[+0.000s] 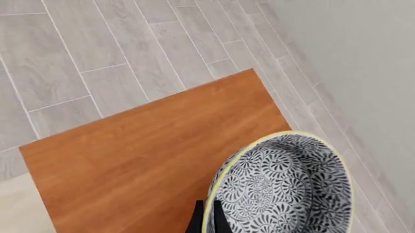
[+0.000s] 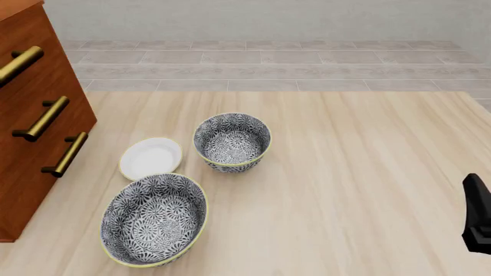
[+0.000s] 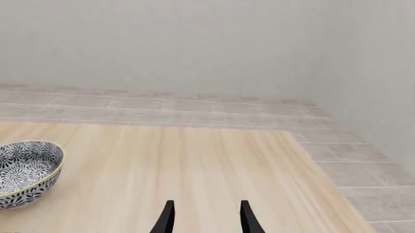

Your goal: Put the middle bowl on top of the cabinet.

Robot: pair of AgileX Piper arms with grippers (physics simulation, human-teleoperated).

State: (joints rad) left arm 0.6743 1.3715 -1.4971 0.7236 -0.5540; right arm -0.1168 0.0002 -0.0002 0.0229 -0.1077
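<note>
In the left wrist view the middle bowl (image 1: pixel 285 187), grey-and-white floral with a pale yellow rim, is over the reddish-brown top of the cabinet (image 1: pixel 149 155), near one of its edges. My left gripper (image 1: pixel 207 216) is shut on the bowl's rim, one finger inside and one outside. Whether the bowl rests on the top I cannot tell. The front view shows only the cabinet's (image 2: pixel 31 121) front with brass handles, at the far left. My right gripper (image 3: pixel 206 216) stands open over bare table, holding nothing.
Two other floral bowls stand on the table: a small bowl (image 2: pixel 231 141) mid-left and a large bowl (image 2: pixel 153 219) at the front left. A white plate (image 2: pixel 150 157) lies between them and the cabinet. My right arm (image 2: pixel 477 221) shows at the right edge.
</note>
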